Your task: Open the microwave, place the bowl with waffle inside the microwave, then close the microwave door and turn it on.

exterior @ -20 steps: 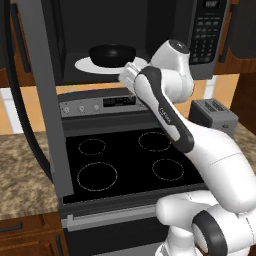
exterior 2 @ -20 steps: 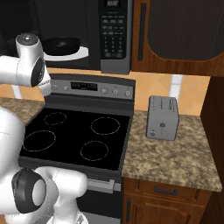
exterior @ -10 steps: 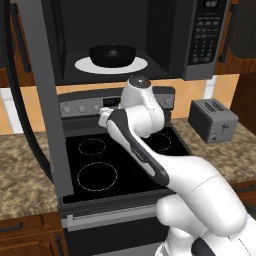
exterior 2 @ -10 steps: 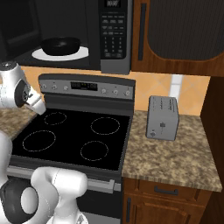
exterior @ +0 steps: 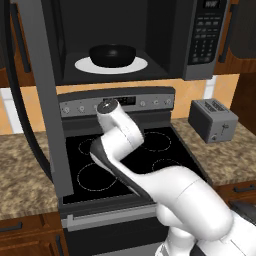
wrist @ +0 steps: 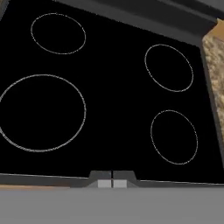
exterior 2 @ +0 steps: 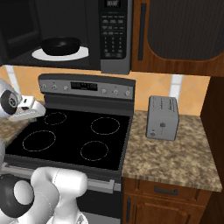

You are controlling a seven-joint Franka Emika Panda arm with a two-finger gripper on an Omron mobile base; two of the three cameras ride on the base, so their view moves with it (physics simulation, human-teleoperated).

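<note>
A: Where's the bowl (exterior: 113,53)?
B: Inside the microwave (exterior: 165,35), sitting on the white plate (exterior: 139,65). Can't see the waffle from here.
A: Door?
B: Microwave door (exterior: 44,95) swung wide open, hanging out over the stove (exterior: 160,155) on its left side.
A: Hand?
B: Hand (wrist: 112,178) low over the stove, fingertips (wrist: 104,183) pressed together, holding nothing. Toaster (exterior 2: 162,117) on the worktop (exterior 2: 175,153) right of the stove.

I see the black stove top (wrist: 113,100) across most of the frame, with four thin white burner rings: a large one (wrist: 41,113) at left, a smaller one (wrist: 58,33) at upper left, and two ovals at right. Speckled counter (wrist: 216,65) edges the far right. My end effector (wrist: 112,178) sits bottom centre, its fingertips (wrist: 103,180) pressed together.
</note>
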